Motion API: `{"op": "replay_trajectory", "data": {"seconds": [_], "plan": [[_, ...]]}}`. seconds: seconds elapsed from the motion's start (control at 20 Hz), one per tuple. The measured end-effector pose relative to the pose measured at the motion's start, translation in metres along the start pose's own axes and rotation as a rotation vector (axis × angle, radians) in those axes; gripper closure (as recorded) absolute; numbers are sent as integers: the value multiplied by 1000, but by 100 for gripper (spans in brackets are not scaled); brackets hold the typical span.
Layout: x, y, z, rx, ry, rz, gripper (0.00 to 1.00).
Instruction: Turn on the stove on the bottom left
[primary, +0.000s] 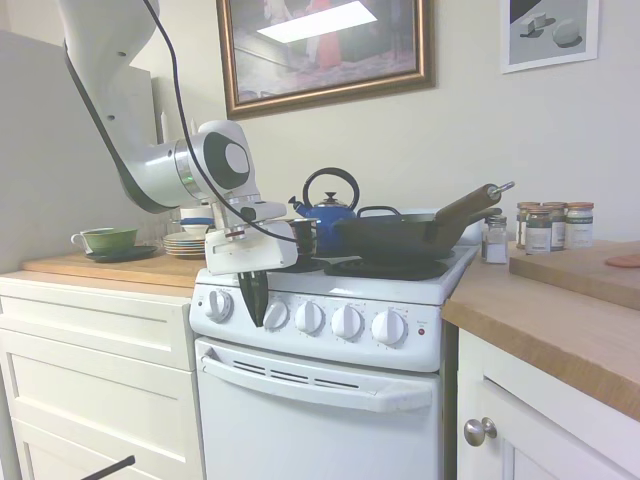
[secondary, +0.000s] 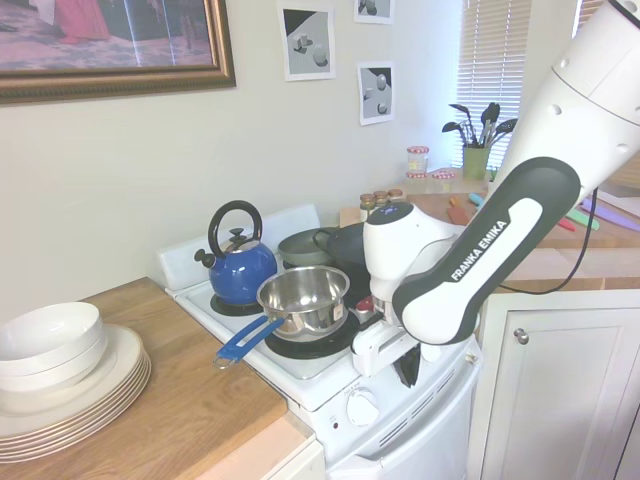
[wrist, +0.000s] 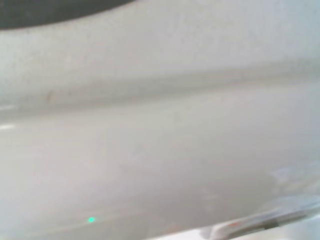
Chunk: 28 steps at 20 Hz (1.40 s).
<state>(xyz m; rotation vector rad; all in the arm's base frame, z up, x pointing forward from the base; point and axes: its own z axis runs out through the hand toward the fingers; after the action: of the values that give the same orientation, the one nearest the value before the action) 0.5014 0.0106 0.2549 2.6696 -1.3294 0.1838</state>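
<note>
The white stove (primary: 330, 400) stands between the counters, with a row of round white knobs along its front panel and a small red light (primary: 421, 331) at the right end. My gripper (primary: 256, 312) points down in front of that panel, between the leftmost knob (primary: 219, 305) and the second knob (primary: 276, 315). Its dark fingers form a single wedge and look shut with nothing between them. In the second exterior view the gripper (secondary: 408, 372) hangs just above and right of a knob (secondary: 360, 407). The wrist view gives only a blurred white surface of the stove (wrist: 160, 150).
On the burners sit a blue kettle (primary: 328, 212), a steel pot with a blue handle (secondary: 305, 297) and a dark wok (primary: 400, 238). Stacked plates and bowls (secondary: 70, 390) and a green cup (primary: 105, 238) are on the left counter. Spice jars (primary: 550, 225) stand on the right one.
</note>
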Motion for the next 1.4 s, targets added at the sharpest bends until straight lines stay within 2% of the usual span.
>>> {"op": "replay_trajectory", "data": {"seconds": [0.4, 0.55, 0.9, 1.2, 1.25, 1.4], "plan": [[-16, -10, -3, 15, 14, -17, 100], [-21, -7, -9, 38, 25, -7, 100], [-28, 27, -38, 104, 44, 41, 100], [-29, 51, -50, 151, 37, 107, 100], [-30, 53, -51, 158, 32, 118, 0], [-32, 56, -56, 168, 30, 123, 0]]}}
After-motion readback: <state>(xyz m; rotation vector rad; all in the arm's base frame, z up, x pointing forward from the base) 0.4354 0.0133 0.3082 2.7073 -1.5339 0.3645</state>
